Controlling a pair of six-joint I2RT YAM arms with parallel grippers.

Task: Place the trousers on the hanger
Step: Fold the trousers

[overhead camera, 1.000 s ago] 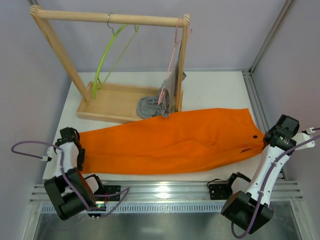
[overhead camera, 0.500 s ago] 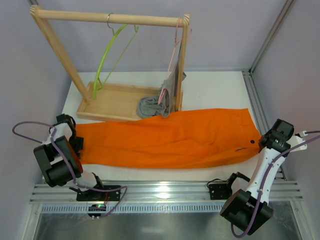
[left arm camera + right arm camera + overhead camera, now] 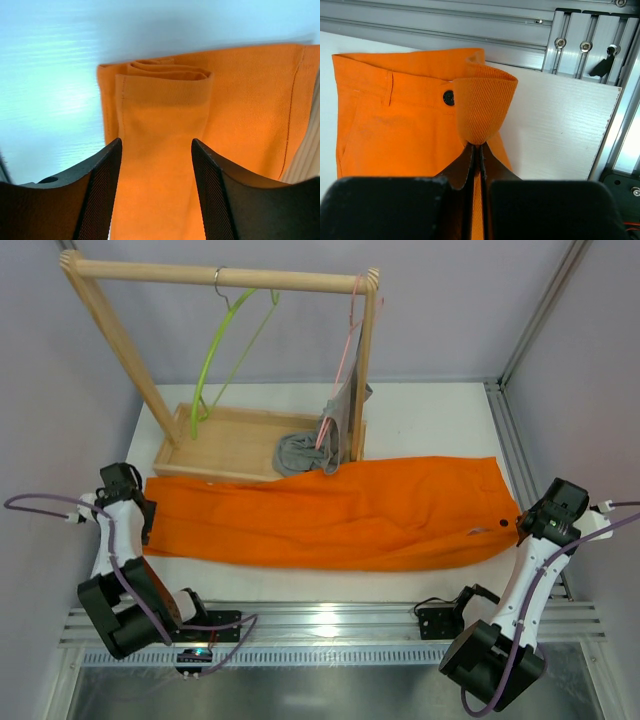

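The orange trousers (image 3: 330, 515) lie flat across the table, waistband to the right and leg ends to the left. My right gripper (image 3: 520, 525) is shut on a fold of the waistband (image 3: 482, 112), just right of the black button (image 3: 448, 98). At the leg ends my left gripper (image 3: 140, 518) is open. Its fingers (image 3: 105, 190) hover above the folded leg hem (image 3: 165, 80), with nothing between them. The lime-green hanger (image 3: 215, 360) hangs bare by its metal hook from the wooden rack's top bar (image 3: 220, 278), at the back left.
A pink hanger (image 3: 350, 340) carrying a grey garment (image 3: 300, 452) hangs at the rack's right post. The rack stands in a wooden tray (image 3: 225, 435) just behind the trousers. A metal rail (image 3: 320, 620) runs along the near edge and grey walls close in both sides.
The left arm has swung left and toward the back, and the leg ends went with it, so the trousers now lie straighter. The right gripper stayed shut on the waistband and barely shifted.
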